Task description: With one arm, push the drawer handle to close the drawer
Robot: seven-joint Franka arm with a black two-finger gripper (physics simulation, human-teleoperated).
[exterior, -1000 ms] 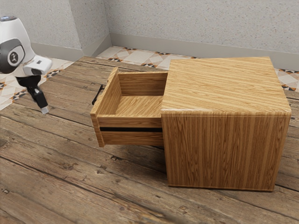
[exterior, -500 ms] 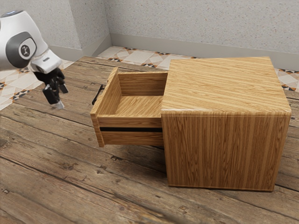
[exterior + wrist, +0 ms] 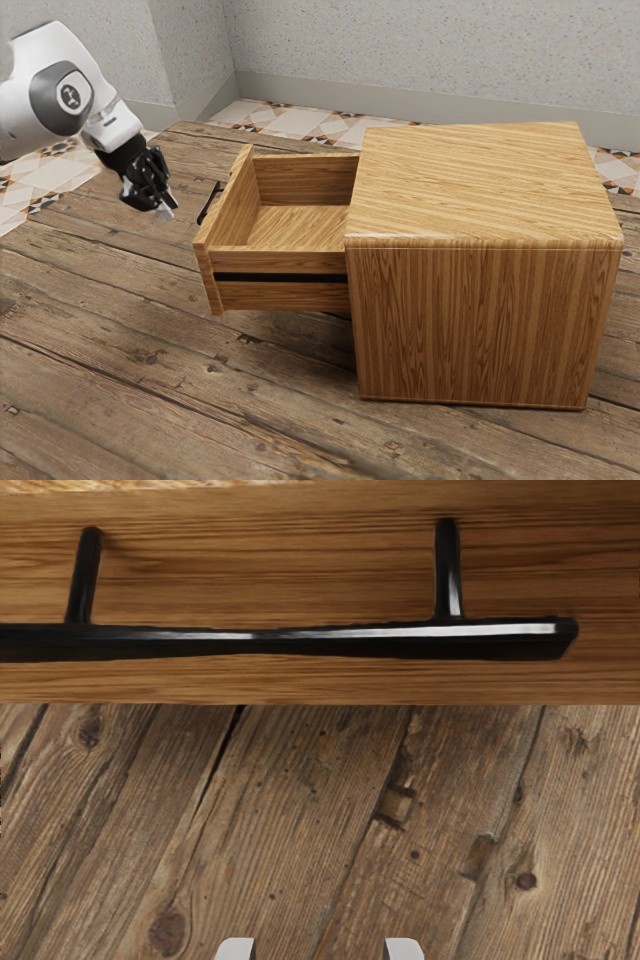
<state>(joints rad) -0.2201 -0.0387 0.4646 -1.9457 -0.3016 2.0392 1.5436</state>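
Observation:
The black gripper is in front of the drawer, a short gap away from its handle, touching nothing. Two pale fingertips of the gripper stand well apart in the wrist view, with floorboards visible between them. The wooden drawer is pulled far out of its cabinet, its inside bare. In the wrist view the long black handle runs across the drawer front on two posts, beyond the fingertips.
Worn wooden planks lie under the cabinet and in front of it. A plain speckled wall rises behind, with patterned tiles along its foot.
My hand has moved toward the exterior view's right, closer to the handle, and has turned so that both fingers come into sight. The drawer and cabinet have stayed still.

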